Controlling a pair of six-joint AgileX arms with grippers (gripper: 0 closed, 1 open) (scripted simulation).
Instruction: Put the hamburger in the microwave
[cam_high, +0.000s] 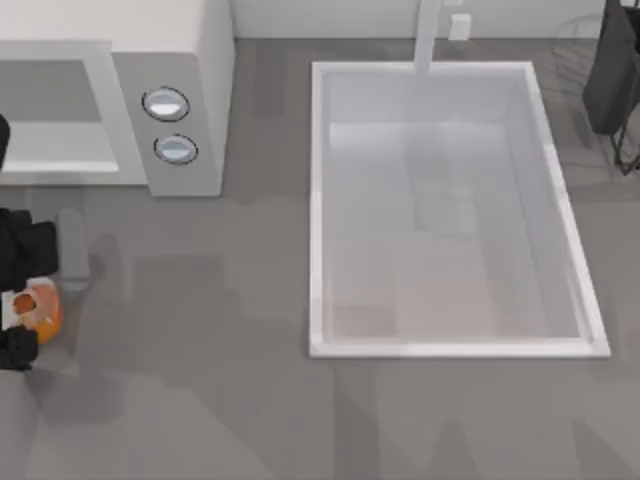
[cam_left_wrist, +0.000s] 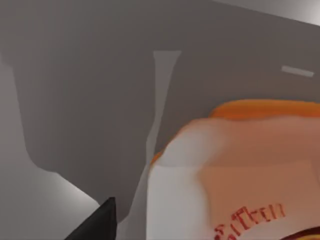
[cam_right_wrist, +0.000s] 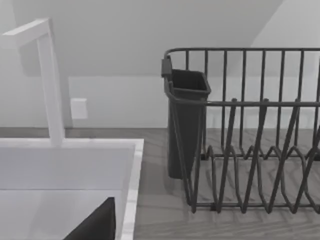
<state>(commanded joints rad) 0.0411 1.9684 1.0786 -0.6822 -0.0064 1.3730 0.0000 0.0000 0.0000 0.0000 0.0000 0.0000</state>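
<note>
- Hamburger (cam_high: 42, 308) sits at the far left edge of the tabletop (cam_high: 220, 400), between the open dark fingers of the left tool (cam_high: 22, 310).
- Microwave (cam_high: 190, 60) stands near it, toward the rear left, its 2 knobs (cam_high: 166, 104) facing the front and its grey cavity open.
- Sink (cam_high: 320, 200) lies to the right.
- Dish rack (cam_right_wrist: 250, 140) stands beside the sink.

The hamburger (cam_high: 42, 305), a small glossy orange bun with a red-brown and pale patch on top, sits at the bench's left edge; the off-white microwave (cam_high: 180, 60), grey cavity open, stands at the back-left corner
</note>
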